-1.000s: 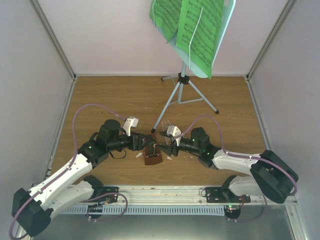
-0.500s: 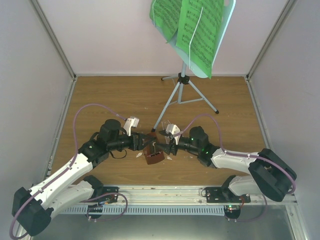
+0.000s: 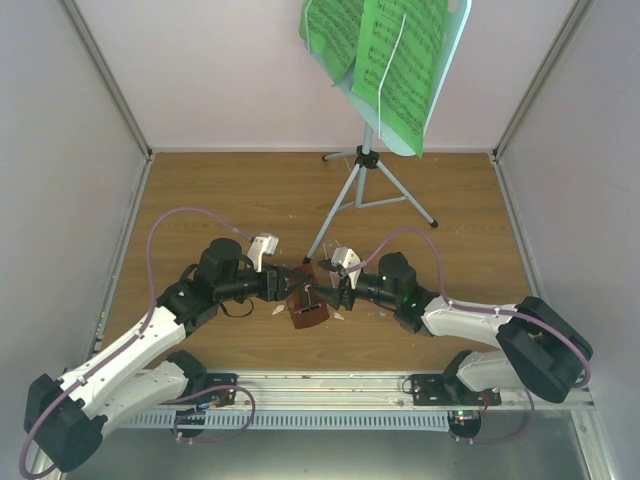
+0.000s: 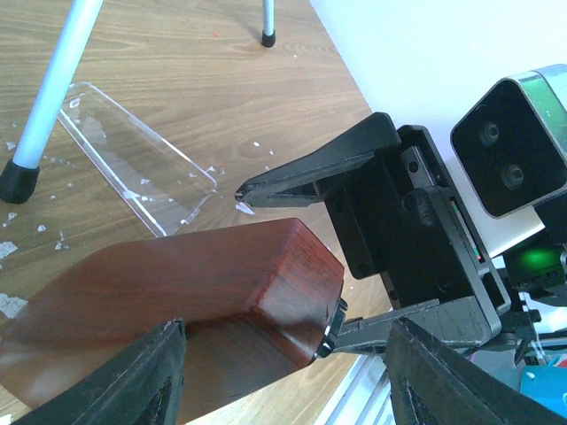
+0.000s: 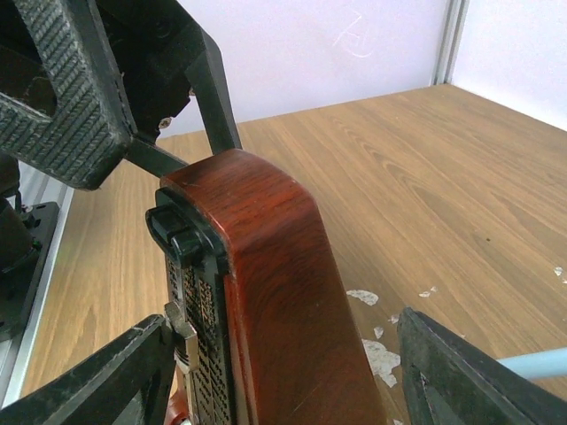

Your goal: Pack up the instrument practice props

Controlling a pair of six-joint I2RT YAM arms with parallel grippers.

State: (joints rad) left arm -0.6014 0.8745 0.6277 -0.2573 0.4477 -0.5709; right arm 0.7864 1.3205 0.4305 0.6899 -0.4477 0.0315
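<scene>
Metronome is on the tabletop at centre, close to the near edge, right between the two arms. Both are on it, so neither is meaningfully nearer.

Left pincer: wide, jaws straddling the red-brown body. One finger looks to be against it and the other stands clear, so I see no clamp. Right pincer: also wide. It straddles the same part from the other side, with a visible gap on the outer side.

Key relation: judging from the top view, the metronome's long axis runs roughly across the line between the two pincers. Each therefore looks across it at the other's fingers. If you close either one, watch for finger clash on the far side.

The clear cover lies flat beside a leg of the music stand, among white crumbs. The stand is at the back, well apart, with the green sheet music on it.

Writing: there's a tick scale on the metronome face and notation on the pages, neither readable. A faint scribble on the left wall is illegible. No brand is visible.
</scene>
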